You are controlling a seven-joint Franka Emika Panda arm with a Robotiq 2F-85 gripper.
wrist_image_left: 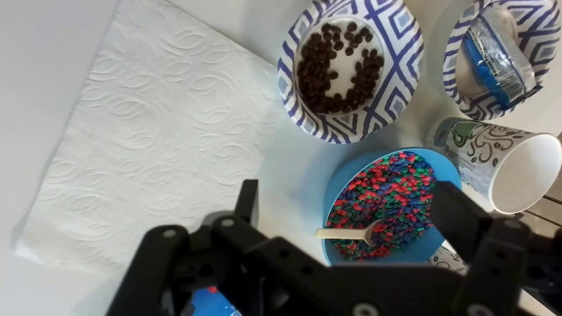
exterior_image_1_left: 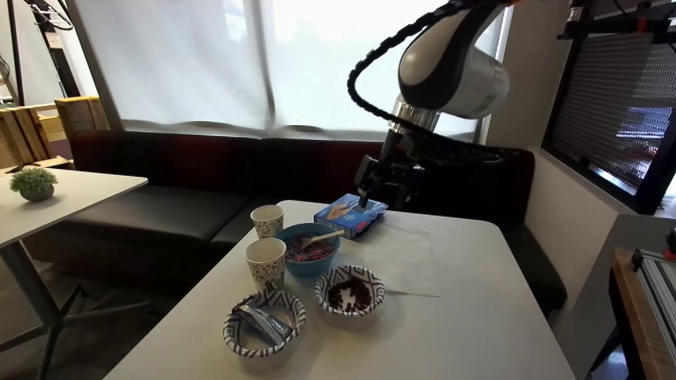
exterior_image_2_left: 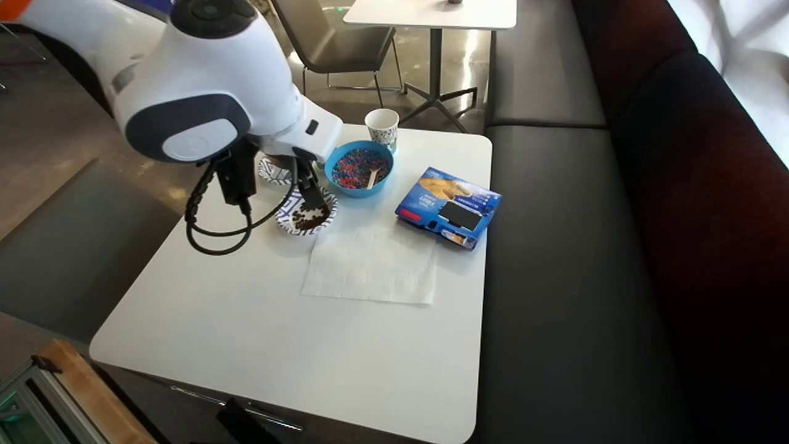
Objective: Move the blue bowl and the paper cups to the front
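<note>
In an exterior view, two cups (exterior_image_1_left: 266, 268) stand left of the bowl (exterior_image_1_left: 310, 268) holding a spoon (exterior_image_1_left: 323, 237), box (exterior_image_1_left: 346, 215) behind.

Arm (exterior_image_1_left: 479, 87) reaches in from the right in an exterior view; wrist (exterior_image_1_left: 414, 113) bent below it, slanting down and slightly left. Gripper (wrist_image_left: 347, 202) raised, aimed downward; jaws spread wide, one standing left, its mate right in the wrist view.
</note>
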